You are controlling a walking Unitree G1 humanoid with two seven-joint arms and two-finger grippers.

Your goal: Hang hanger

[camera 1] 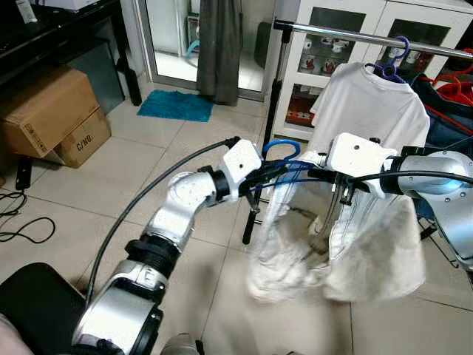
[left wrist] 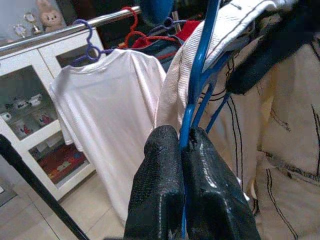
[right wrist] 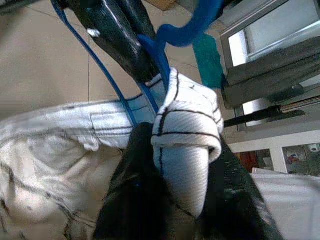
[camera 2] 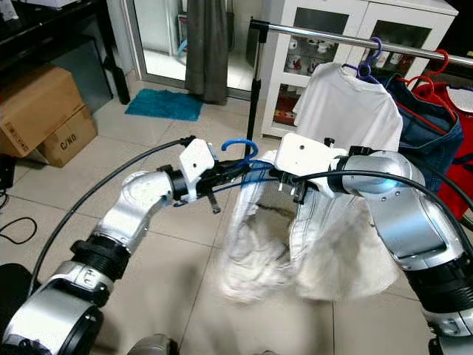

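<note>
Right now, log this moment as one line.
left claw: shut on blue hanger | right claw: shut on white garment | rail: ahead, hanger not hung

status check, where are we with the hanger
Left end effector shut on blue hanger. Right end effector shut on white garment draped over it. Hanger not yet on rail; white t-shirt hangs just beyond.
</note>
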